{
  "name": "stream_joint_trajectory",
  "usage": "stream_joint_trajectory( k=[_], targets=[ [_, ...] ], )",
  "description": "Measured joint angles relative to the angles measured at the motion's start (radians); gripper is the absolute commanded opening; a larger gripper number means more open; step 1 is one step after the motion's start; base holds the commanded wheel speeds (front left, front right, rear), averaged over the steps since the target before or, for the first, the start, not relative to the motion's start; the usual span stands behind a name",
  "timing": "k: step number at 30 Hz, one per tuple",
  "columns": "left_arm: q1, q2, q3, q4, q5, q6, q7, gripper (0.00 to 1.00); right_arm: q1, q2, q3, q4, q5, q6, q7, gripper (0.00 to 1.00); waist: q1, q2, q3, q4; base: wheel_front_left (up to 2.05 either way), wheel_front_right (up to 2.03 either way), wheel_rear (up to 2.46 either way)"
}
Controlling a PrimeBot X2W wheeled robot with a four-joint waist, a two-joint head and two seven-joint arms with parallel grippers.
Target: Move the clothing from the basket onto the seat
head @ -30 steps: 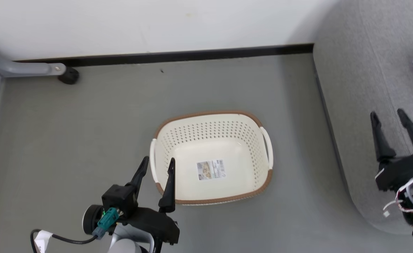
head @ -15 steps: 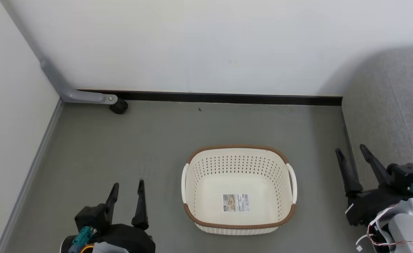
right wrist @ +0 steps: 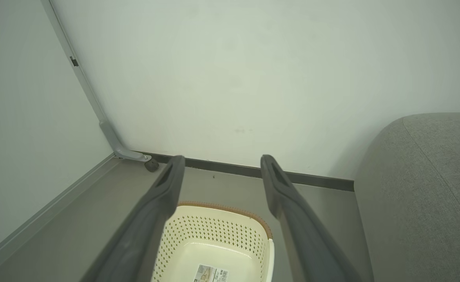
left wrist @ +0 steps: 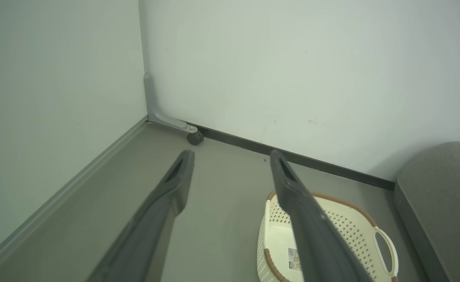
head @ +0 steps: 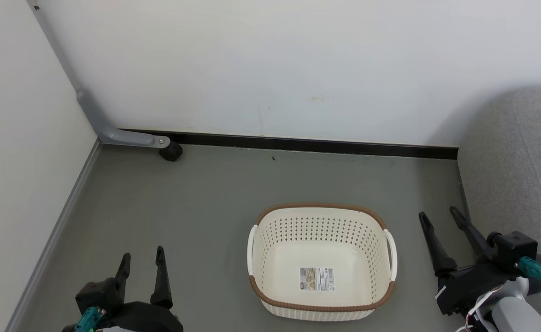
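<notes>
The cream basket (head: 321, 226) stands on the grey floor with nothing in it but the label on its bottom. The clothing is out of view. The grey seat (head: 519, 161) rises at the right edge. My left gripper (head: 142, 253) hangs open over the floor well to the left of the basket. My right gripper (head: 437, 213) is open above the strip of floor between basket and seat. The left wrist view has the left gripper (left wrist: 232, 153) open, with the basket (left wrist: 343, 225) and seat (left wrist: 441, 176) lower right. The right wrist view looks past the right gripper (right wrist: 222, 157) down onto the basket (right wrist: 214, 231), beside the seat (right wrist: 422, 188).
White walls meet in a corner at the back left, with a black skirting strip (head: 307, 144) along the far wall. A grey metal bracket ending in a black caster (head: 171, 152) sits in that corner. Grey floor (head: 183, 207) surrounds the basket.
The head camera has tilted up and turned, so the red cloth on the seat left the picture. The left gripper drew away from the basket's left handle; the right gripper came off the seat.
</notes>
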Motion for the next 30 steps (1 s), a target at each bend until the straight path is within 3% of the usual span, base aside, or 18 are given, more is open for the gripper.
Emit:
stream_joint_trajectory(
  k=[7,8,15,30],
  targets=[
    [0.000,0.000,0.001,0.002,0.014,0.000,0.000,1.00,0.014,0.002,-0.014,-0.011,0.000,0.000,0.000,1.00,0.0000,0.0001,-0.003,-0.001,0.00,0.00,0.00],
    [0.001,-0.001,0.000,0.005,0.019,0.000,0.000,0.00,0.016,0.005,-0.014,-0.008,0.000,0.000,0.000,0.00,0.0000,0.0001,-0.004,-0.001,0.00,0.00,0.00],
    [0.050,-0.017,0.000,0.053,0.016,-0.001,0.009,0.00,0.084,0.035,-0.007,0.041,0.002,0.000,0.009,0.00,0.0000,0.0001,-0.004,-0.001,0.00,0.00,0.00],
    [0.050,-0.027,0.050,0.039,-0.145,-0.036,0.064,0.00,0.083,0.051,-0.071,0.014,0.188,0.000,0.066,0.00,0.0000,0.0001,-0.005,-0.018,0.00,0.00,0.00]
  ],
)
